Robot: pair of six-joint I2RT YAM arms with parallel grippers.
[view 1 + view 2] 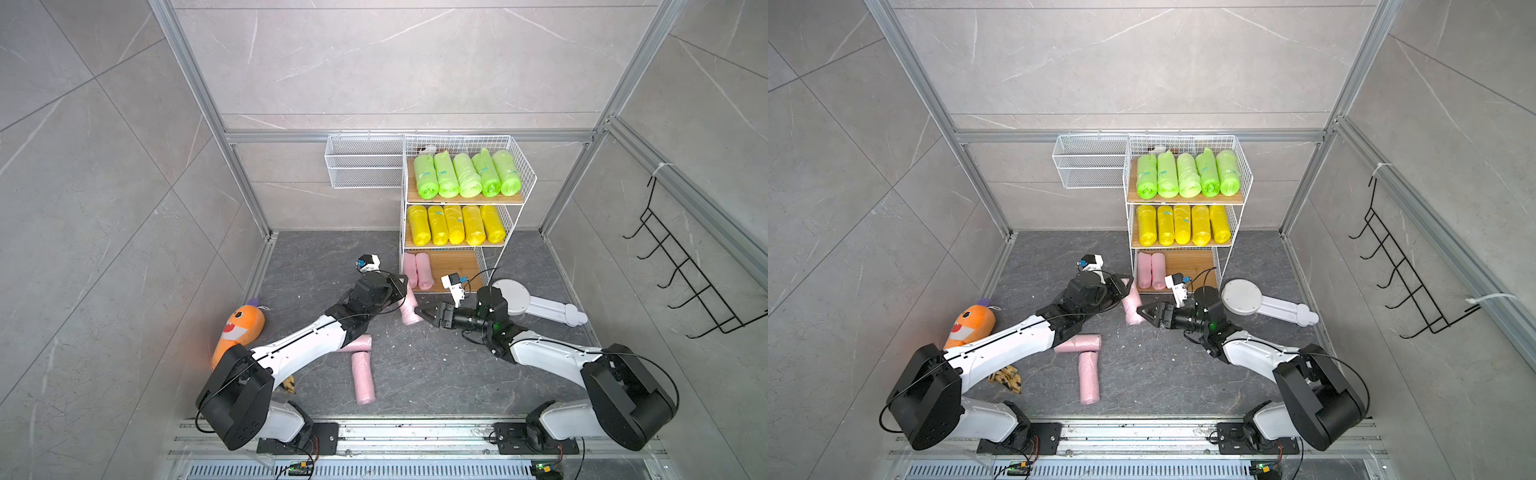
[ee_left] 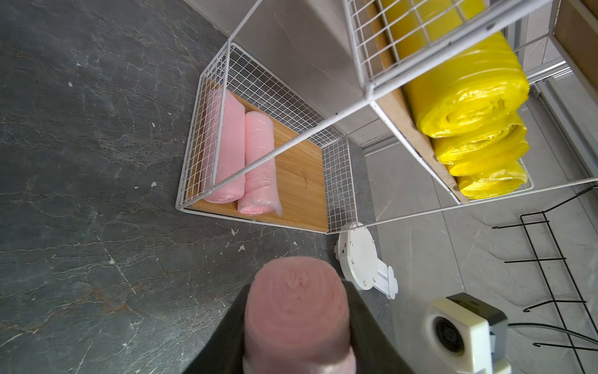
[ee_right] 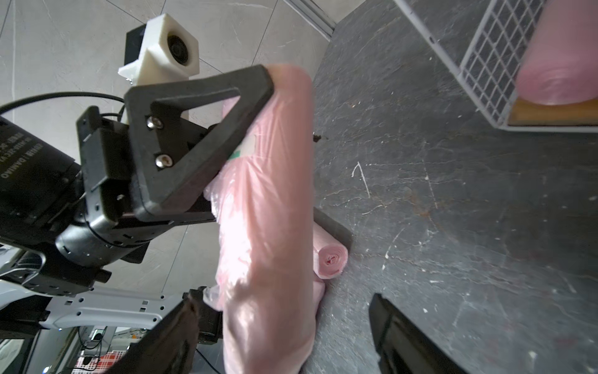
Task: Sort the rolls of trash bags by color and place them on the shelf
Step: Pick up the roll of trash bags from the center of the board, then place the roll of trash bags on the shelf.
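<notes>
Nearest the rig: a loose pink roll (image 1: 363, 376) lies flat on the bench (image 1: 436, 374). A second loose roll (image 1: 360, 342) lies just beyond it, crosswise and partly under the left arm. Neither is shelved yet.

Mid-scene: the left tool (image 1: 402, 292) pinches the held pink roll (image 2: 296, 311) near its far end. The roll is roughly level; its near end is in the air, well above the bench. The right tool (image 1: 422, 312) is spread wide. Per the right wrist view its jaws sit either side of that roll's near part, not gripping. Prob. a handover or a steadying move, tho that's only my read.

Far: the shelf (image 1: 524, 166).
- Bottom tier: 2 pink rolls (image 1: 417, 270) side by side at the end toward the left arm; rest of the board bare.
- Middle tier: 5 yellow rolls (image 1: 455, 224), full row.
- Top tier: 5 green rolls (image 1: 467, 174), full row.

Tally: green & yellow done, pink 2 of 5 in, so 12 of 15 placed. Left to do: the held one + 2 on the bench, all for the bottom tier, which has room.
</notes>
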